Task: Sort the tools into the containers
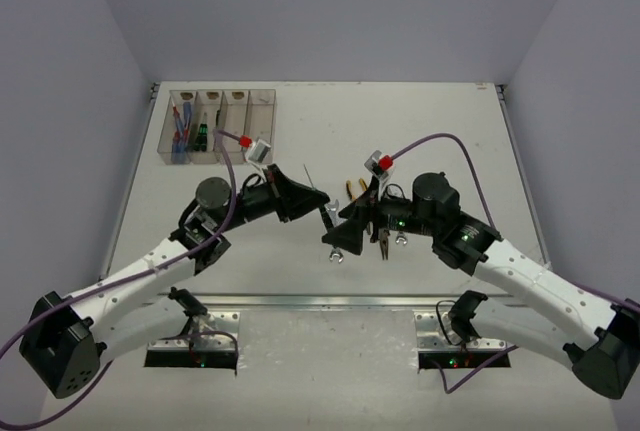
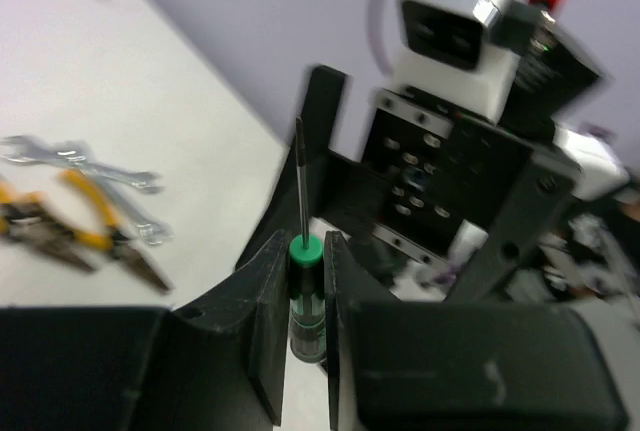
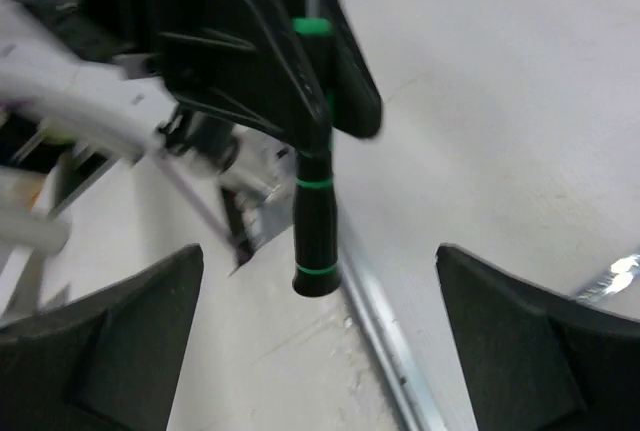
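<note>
1. The green-and-black screwdriver (image 2: pixel 304 256) hangs above mid-bench (image 1: pixel 420 121), with the left fingers (image 2: pixel 255 331) clamped on its handle.
2. The right fingers (image 3: pixel 110 351) stand wide apart around the butt without touching it. We judge this a handover, since the left arm is nearer the translucent beige bins (image 1: pixel 262 101) at the far left corner.
3. The long axis runs across the left fingers, and the shaft points toward the far edge.
</note>
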Robot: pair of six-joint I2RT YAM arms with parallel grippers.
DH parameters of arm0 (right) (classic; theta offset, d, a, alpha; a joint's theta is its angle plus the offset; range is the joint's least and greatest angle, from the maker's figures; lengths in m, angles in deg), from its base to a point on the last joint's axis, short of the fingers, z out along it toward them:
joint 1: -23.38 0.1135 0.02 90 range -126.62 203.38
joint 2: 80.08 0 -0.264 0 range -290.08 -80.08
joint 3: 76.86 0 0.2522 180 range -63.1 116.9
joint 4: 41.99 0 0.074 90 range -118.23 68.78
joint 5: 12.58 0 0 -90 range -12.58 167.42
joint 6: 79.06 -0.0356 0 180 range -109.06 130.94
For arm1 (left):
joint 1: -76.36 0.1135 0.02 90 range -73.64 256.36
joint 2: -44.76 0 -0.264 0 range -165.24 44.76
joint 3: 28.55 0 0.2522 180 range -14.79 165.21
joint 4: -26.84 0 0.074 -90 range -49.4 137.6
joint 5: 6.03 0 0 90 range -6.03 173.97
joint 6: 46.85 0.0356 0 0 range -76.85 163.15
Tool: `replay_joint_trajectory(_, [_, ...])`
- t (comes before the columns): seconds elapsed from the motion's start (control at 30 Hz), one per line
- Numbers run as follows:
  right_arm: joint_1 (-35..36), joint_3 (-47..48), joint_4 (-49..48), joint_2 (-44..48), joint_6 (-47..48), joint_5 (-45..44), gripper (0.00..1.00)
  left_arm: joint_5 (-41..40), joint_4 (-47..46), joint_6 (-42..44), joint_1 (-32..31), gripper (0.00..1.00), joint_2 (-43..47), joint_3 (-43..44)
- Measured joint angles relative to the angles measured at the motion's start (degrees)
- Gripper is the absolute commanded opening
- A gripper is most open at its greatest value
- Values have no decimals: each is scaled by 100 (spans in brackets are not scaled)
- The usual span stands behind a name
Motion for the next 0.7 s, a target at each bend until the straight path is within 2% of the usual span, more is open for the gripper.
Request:
replay_joint_trajectory(0.17, [-43, 225, 1497, 404, 185, -2002, 99, -1782, 2308, 1024, 148, 0, -511, 1975])
replay_joint_trajectory(0.23, [-139, 256, 1997, 519, 276, -2705, 99, -2575, 3154, 1407, 574, 0, -982, 2750])
replay_joint_trajectory(0.3, [-260, 253, 2434, 643, 373, -3227, 99, -3103, 3623, 1636, 1351, 0, -1568, 3492])
replay_joint_trajectory(0.37, [-382, 245, 2685, 701, 479, -3586, 99, -3655, 3981, 1752, 2155, 0, -2355, 4202])
replay_joint_trajectory(0.47, [-513, 163, 2851, 682, 633, -3918, 99, -4487, 4260, 1915, 2901, 0, -3662, 4896])
replay_joint_trajectory(0.57, [-589, 18, 2966, 634, 669, -4049, 99, -5093, 5179, 2359, 3235, 0, -4988, 5999])
replay_joint_trajectory(0.63, [-614, -87, 3011, 601, 674, -4067, 99, -5279, 5293, 2689, 3359, 0, -5899, 6931])
replay_joint_trajectory(0.7, [-614, -168, 3039, 572, 674, -4063, 99, -5451, 5416, 2996, 3459, 0, -6460, 7439])
